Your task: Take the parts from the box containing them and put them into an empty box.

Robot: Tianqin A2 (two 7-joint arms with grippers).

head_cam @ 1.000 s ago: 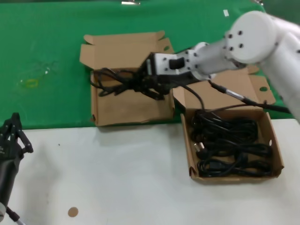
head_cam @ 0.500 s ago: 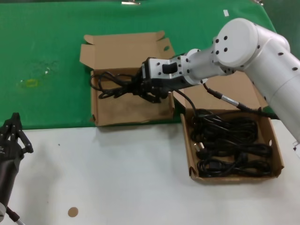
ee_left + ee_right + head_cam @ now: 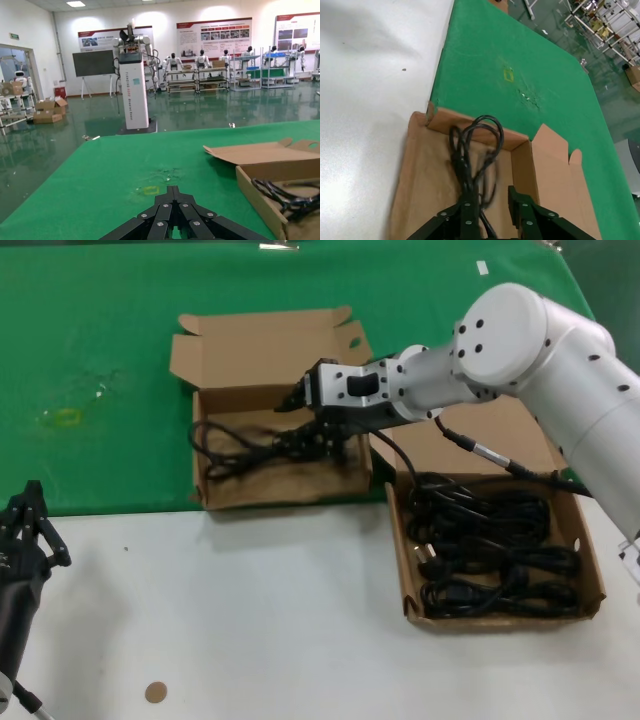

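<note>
The wider box (image 3: 285, 492) with splayed lid flaps lies on the green mat; a black cable bundle (image 3: 245, 442) lies inside it. My right gripper (image 3: 306, 420) hangs just above that bundle, open, jaws apart, holding nothing. In the right wrist view the bundle (image 3: 472, 150) lies on the box floor (image 3: 422, 185) just beyond the gripper (image 3: 490, 200). The box with the tall lid panel (image 3: 400, 550) stands on the white table and holds several black cables (image 3: 490, 540). My left gripper (image 3: 25, 530) is parked at the near left, shut and empty (image 3: 173, 189).
The green mat (image 3: 100, 340) covers the far half of the table, with a yellow mark (image 3: 60, 418) on it. The white tabletop (image 3: 250, 620) lies in front, with a small brown disc (image 3: 155, 692). The wider box's side wall (image 3: 255, 192) shows in the left wrist view.
The right gripper opened and the cable bundle dropped from it into the wider box. The arm lowered slightly. The left arm has not moved.
</note>
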